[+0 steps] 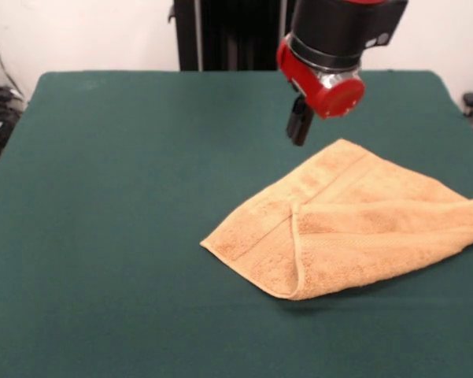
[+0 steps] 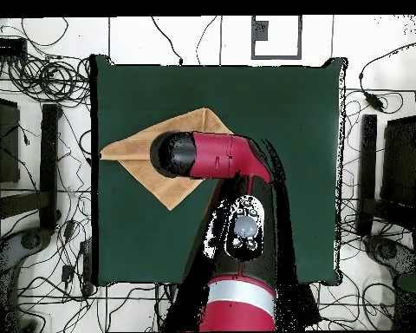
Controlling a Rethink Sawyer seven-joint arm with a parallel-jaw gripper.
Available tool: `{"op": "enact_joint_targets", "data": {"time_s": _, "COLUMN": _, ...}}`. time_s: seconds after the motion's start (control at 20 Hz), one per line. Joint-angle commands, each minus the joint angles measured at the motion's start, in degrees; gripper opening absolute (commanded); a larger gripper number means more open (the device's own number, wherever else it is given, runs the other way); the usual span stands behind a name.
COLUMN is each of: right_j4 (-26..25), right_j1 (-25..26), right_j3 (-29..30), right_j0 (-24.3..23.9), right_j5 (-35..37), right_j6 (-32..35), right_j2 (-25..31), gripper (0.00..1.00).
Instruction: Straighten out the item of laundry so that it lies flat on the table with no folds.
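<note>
A: Status on the towel (image 1: 354, 228)?

B: Not flat. Lying on the counter (image 1: 126, 197) hard against the edge on the robot's left, one corner at or just over that edge. About midway between the robot-side edge and the opposite one. One flap doubled back over the rest, crease (image 1: 296, 244) running along the side away from the robot.

A: Fingers (image 1: 300, 122)?

B: Hanging above the towel. Not touching cloth. Clenched. Nothing carried, as far as visible.

A: So which step?

B: Looks like a move above the towel with the fingers shut. Unfolding not yet done.

A: Next move?

B: Probably down onto the loose edge of the top flap, pinching that layer only, then peeling it back off the crease. Best dragged away from the robot; no spare surface on the edge side. Risk: catching both layers and just sliding the whole thing along.

A: Surface?

B: Plain dark green cloth, smooth, far wider than the towel.

A: Surroundings?

B: White wall (image 1: 102, 35) behind. Loose cables (image 2: 38, 78) over the floor round the counter, dark stands on both sides. No person in sight.
</note>
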Motion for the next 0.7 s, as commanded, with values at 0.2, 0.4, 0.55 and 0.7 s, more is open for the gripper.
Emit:
{"op": "enact_joint_targets", "data": {"time_s": 0.2, "right_j4": -5.1, "right_j1": 6.3, "right_j3": -3.3, "right_j0": 2.2, "right_j5": 0.4, "right_j6": 1.5, "right_j2": -1.1, "gripper": 0.0}}
{"op": "enact_joint_targets", "data": {"time_s": 0.4, "right_j4": -5.6, "right_j1": 5.9, "right_j3": -2.9, "right_j0": 2.6, "right_j5": 0.3, "right_j6": 1.8, "right_j2": -1.1, "gripper": 0.0}}
{"op": "enact_joint_targets", "data": {"time_s": 0.55, "right_j4": -5.6, "right_j1": 5.8, "right_j3": -2.7, "right_j0": 2.5, "right_j5": 0.1, "right_j6": 2.0, "right_j2": -0.9, "gripper": 0.0}}
{"op": "enact_joint_targets", "data": {"time_s": 0.7, "right_j4": -5.7, "right_j1": 5.7, "right_j3": -2.4, "right_j0": 2.6, "right_j5": 0.0, "right_j6": 2.3, "right_j2": -0.8, "gripper": 0.0}}
